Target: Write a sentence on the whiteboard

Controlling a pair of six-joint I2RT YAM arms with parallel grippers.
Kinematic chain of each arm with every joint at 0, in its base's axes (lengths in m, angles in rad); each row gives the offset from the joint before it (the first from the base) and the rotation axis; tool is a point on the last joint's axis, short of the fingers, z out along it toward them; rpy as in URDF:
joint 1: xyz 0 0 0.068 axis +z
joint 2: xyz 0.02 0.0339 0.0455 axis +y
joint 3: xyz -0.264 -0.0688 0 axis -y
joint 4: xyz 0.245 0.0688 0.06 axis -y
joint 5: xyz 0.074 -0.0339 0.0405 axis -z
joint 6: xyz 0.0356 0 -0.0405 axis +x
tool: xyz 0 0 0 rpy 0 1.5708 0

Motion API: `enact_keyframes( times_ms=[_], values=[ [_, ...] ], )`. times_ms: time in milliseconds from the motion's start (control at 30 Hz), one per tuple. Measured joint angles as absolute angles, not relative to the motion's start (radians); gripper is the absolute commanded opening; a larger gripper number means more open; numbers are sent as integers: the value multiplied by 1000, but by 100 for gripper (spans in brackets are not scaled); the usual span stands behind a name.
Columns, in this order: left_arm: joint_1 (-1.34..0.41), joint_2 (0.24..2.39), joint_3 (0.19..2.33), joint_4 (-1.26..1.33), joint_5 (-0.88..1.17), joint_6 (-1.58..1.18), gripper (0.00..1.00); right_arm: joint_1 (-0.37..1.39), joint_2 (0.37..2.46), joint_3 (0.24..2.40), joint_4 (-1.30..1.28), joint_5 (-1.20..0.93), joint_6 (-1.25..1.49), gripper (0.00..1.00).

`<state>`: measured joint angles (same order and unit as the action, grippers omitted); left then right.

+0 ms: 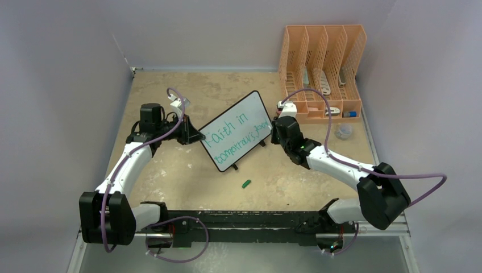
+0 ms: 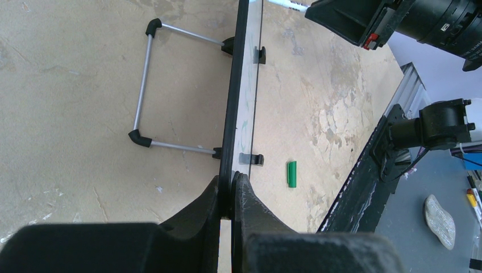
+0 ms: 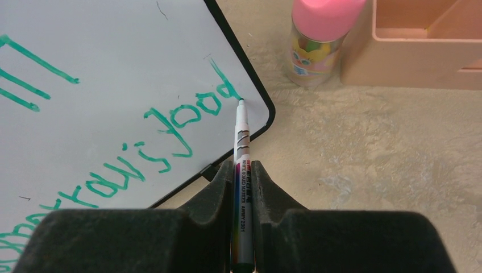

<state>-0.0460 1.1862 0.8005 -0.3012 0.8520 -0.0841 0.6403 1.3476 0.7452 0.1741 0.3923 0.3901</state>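
Observation:
The whiteboard (image 1: 237, 129) stands tilted at the table's middle, black-framed, with two small black feet. The green sentence (image 1: 234, 136) reads "Faith in tomorrow's good" in two lines. My left gripper (image 1: 196, 135) is shut on the board's left edge; in the left wrist view its jaws (image 2: 232, 185) clamp the black frame (image 2: 236, 85) seen edge-on. My right gripper (image 1: 274, 129) is shut on a whiteboard marker (image 3: 241, 170). The marker's tip (image 3: 241, 101) touches the board at the end of "good" (image 3: 190, 114), near the board's rounded corner (image 3: 267, 116).
An orange file rack (image 1: 322, 68) stands at the back right. A pink-lidded jar (image 3: 318, 40) stands beside it. The green marker cap (image 1: 246, 183) lies on the table in front of the board, also in the left wrist view (image 2: 291, 173). The board's wire stand (image 2: 145, 85) lies behind it.

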Motion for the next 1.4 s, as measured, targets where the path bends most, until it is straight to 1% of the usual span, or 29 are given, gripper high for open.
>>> enact_keyframes(
  times_ms=[200, 300, 467, 633, 1000, 1400],
  values=[
    [-46, 1186, 801, -301, 852, -84, 0, 640, 1341, 744, 169, 401, 392, 0],
    [-46, 1186, 801, -301, 852, -84, 0, 640, 1305, 737, 171, 392, 387, 0],
    [-46, 1186, 801, -301, 852, -84, 0, 640, 1215, 717, 194, 327, 374, 0],
    [-46, 1186, 801, -301, 852, -84, 0, 640, 1171, 698, 220, 249, 373, 0],
    [-46, 1186, 801, -301, 852, -84, 0, 656, 1179, 682, 225, 142, 373, 0],
    [-46, 1186, 801, -301, 852, -84, 0, 661, 1224, 682, 226, 140, 373, 0]
  ],
)
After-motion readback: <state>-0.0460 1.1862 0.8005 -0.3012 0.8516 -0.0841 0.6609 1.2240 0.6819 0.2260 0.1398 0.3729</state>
